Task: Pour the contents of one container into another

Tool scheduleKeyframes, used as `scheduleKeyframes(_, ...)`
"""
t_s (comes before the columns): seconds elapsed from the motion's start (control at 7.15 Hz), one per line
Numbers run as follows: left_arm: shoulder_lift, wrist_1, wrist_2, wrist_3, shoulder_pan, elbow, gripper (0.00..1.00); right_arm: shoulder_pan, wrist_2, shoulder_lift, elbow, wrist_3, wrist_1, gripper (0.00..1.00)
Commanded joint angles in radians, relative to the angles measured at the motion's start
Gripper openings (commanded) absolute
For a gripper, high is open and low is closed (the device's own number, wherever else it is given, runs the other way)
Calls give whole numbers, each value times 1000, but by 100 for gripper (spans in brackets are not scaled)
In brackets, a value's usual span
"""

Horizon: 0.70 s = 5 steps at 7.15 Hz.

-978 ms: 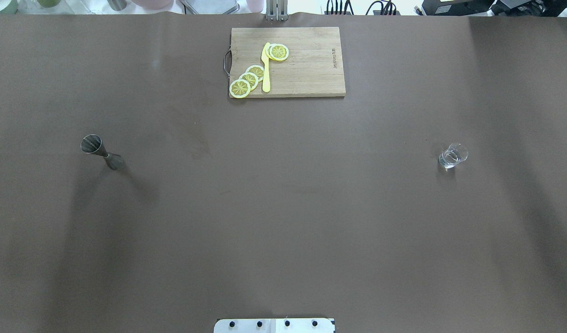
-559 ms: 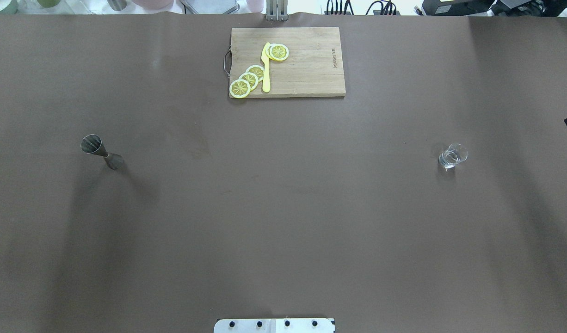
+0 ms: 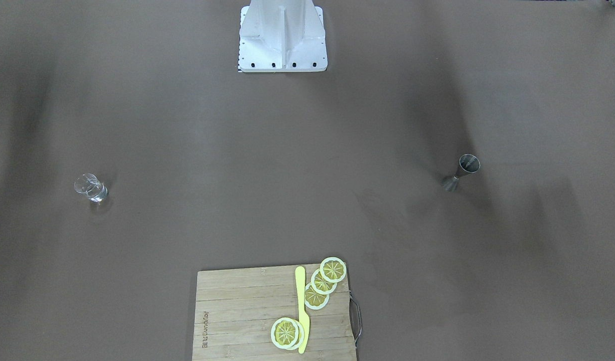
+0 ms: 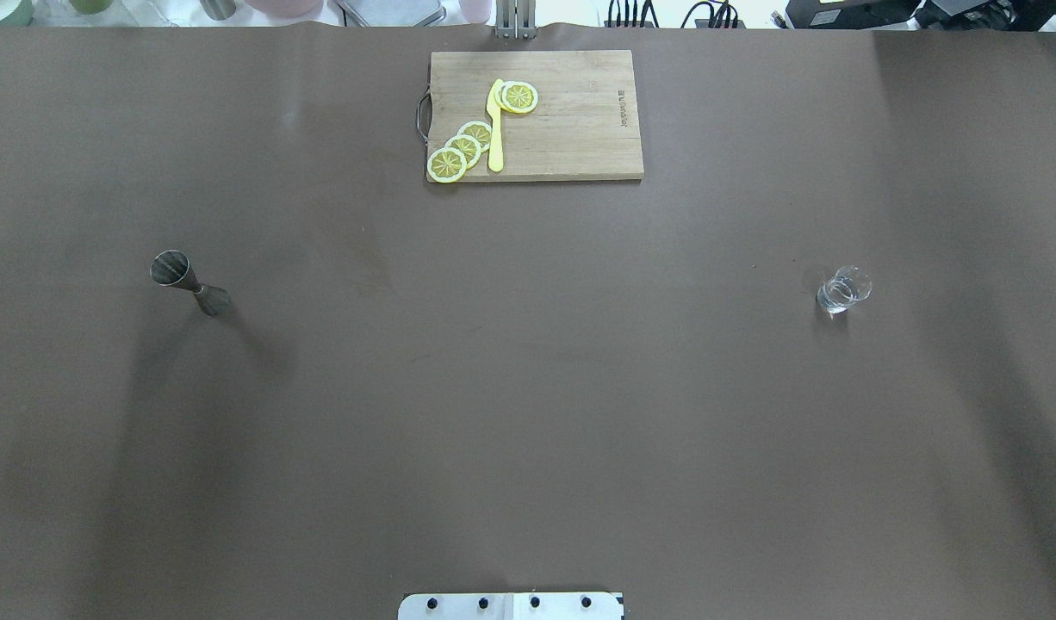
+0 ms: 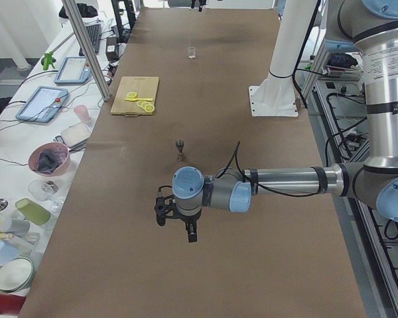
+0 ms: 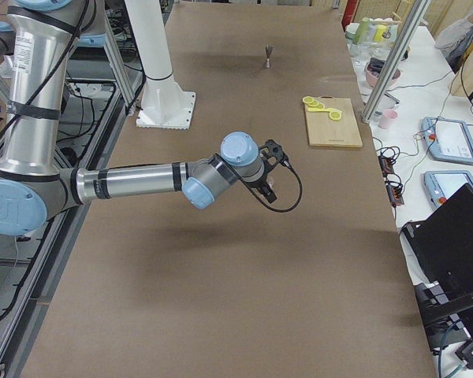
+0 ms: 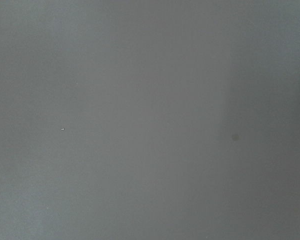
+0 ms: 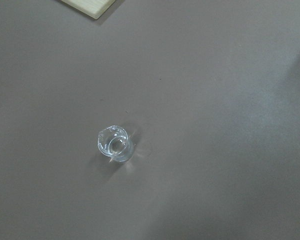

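The small clear glass point(image 4: 843, 289) stands upright on the brown table at the right; it also shows in the front view point(image 3: 91, 188) and near the middle of the right wrist view point(image 8: 114, 144). At the left stands the steel hourglass jigger point(image 4: 189, 282), seen again in the front view point(image 3: 460, 173) and the left side view point(image 5: 180, 147). My left gripper point(image 5: 176, 225) hovers over the table nearer than the jigger, apart from it. My right gripper point(image 6: 270, 183) hangs above the table's right end. The left one is open; I cannot tell whether the right one is open or shut. The left wrist view holds only bare table.
A wooden cutting board point(image 4: 571, 129) lies at the far middle with several lemon slices point(image 4: 463, 148) and a yellow knife point(image 4: 495, 129). The robot's white base point(image 3: 282, 35) stands at the near middle edge. Bowls, cups and tablets sit beyond the table's far edge.
The dark tip at the right edge of the overhead view has slid down and almost out of the picture. Glass and jigger have not moved.
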Motion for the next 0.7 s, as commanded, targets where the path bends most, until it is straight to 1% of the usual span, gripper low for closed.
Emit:
scheduleKeyframes(0.0,-6,2,0,-10,0,3,99,-3,72,-34,-66,2,175,100)
scheduleKeyframes(0.28,-11,3,-55,-12,0,4,99,-3,170,-33,-163,0,310,100)
scheduleKeyframes(0.42,-23,5,-57,-13,1,7,99,-5,199,-30,-204,-7,340,100)
scheduleKeyframes(0.56,-61,20,-58,-35,1,26,99,-5,192,-13,-238,-8,358,100)
